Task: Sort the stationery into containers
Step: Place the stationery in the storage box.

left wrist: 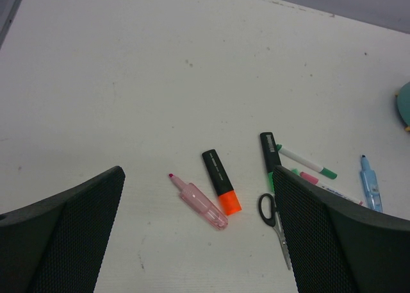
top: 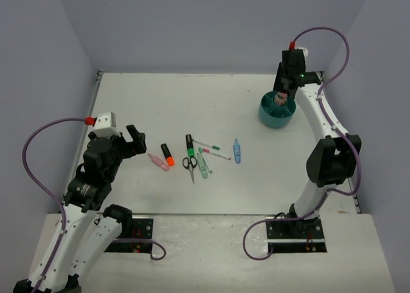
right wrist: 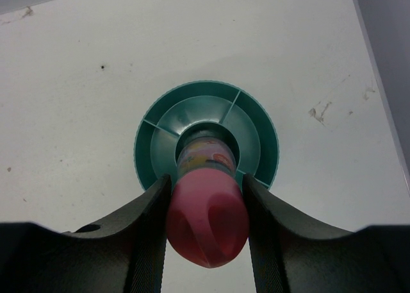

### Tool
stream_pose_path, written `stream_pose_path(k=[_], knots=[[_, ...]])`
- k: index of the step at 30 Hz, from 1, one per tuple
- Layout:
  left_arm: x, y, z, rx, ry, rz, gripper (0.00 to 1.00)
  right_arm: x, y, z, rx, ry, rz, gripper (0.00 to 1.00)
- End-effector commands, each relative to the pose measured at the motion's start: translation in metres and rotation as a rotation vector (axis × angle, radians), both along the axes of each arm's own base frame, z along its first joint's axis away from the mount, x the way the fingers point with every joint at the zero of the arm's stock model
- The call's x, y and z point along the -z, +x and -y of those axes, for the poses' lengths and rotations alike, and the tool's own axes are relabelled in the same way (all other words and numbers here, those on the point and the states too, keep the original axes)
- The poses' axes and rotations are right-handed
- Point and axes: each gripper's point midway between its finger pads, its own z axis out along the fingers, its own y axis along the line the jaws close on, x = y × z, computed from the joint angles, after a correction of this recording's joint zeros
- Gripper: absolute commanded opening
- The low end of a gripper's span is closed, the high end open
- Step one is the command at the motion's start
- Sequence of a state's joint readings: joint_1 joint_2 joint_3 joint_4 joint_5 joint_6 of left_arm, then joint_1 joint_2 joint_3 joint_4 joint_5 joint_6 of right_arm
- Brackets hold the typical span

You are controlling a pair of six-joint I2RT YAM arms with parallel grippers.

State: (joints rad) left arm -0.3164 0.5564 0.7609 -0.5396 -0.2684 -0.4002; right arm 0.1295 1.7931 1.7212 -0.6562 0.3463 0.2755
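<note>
Right pincer (right wrist: 206,184) here: I'm pinching the pink-capped plastic bottle (right wrist: 208,226) at its cap, and it's poking down into the centre well of the round teal plastic organizer (right wrist: 144,149), far right. My left pincer (top: 136,139) is hanging spread wide at the left, near the pink highlighter (left wrist: 200,203), orange highlighter (left wrist: 221,184) and black-handled scissors (left wrist: 274,219).

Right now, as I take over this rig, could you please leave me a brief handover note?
Left gripper: jaws open, empty, hovering left of the pink highlighter.
Right gripper: jaws shut on the pink-capped bottle, its base at the centre well of the teal organizer.
On the table: pink highlighter, orange highlighter, green highlighter, scissors, pens, blue piece.
Done: nothing released; visible compartments are empty.
Left: release the bottle, sort the rest.
</note>
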Motion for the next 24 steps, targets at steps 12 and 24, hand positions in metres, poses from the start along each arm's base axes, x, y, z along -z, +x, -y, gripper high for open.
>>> stream_pose_path(k=[12,24], knots=[[-0.007,0.002,0.001,0.012,0.018,0.034,1.00,-0.060,-0.001,0.002,0.014,0.016,0.091,0.99],[-0.001,0.005,-0.010,-0.067,0.029,-0.004,1.00,-0.098,-0.106,-0.130,-0.423,0.194,0.197,0.99]])
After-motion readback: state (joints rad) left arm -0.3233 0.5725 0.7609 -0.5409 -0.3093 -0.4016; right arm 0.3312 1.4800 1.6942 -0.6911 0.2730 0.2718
